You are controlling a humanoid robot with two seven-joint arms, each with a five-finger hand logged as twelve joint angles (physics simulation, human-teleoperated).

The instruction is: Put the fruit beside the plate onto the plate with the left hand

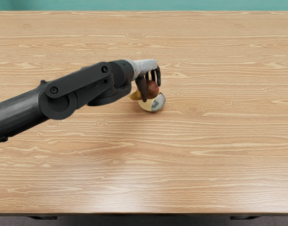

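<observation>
- Your left robot hand (151,77) points its fingers (143,90) down. They are curled around a small red-brown and yellow fruit (153,88), so the robot hand is pinching the fruit.
- The fruit is right over the back edge of the little shiny plate (157,104). You cannot tell from here if it touches the plate or hangs just above it.
- I think the step now is putting it down. The fruit looks closer to the rim than the middle, so bring it over the middle of the plate first.
- Go down slowly. Open the fingers only when the fruit rests on the plate. A round fruit may roll off such a small plate if you drop it.
- Then lift the robot hand straight up, so the fingers do not drag the fruit off.
- The yellow (135,96) part that peeks out on the left, half hidden by the hand, is the other end of the fruit.
- Around it all is the wooden table (219,155). The right arm does not show.
</observation>
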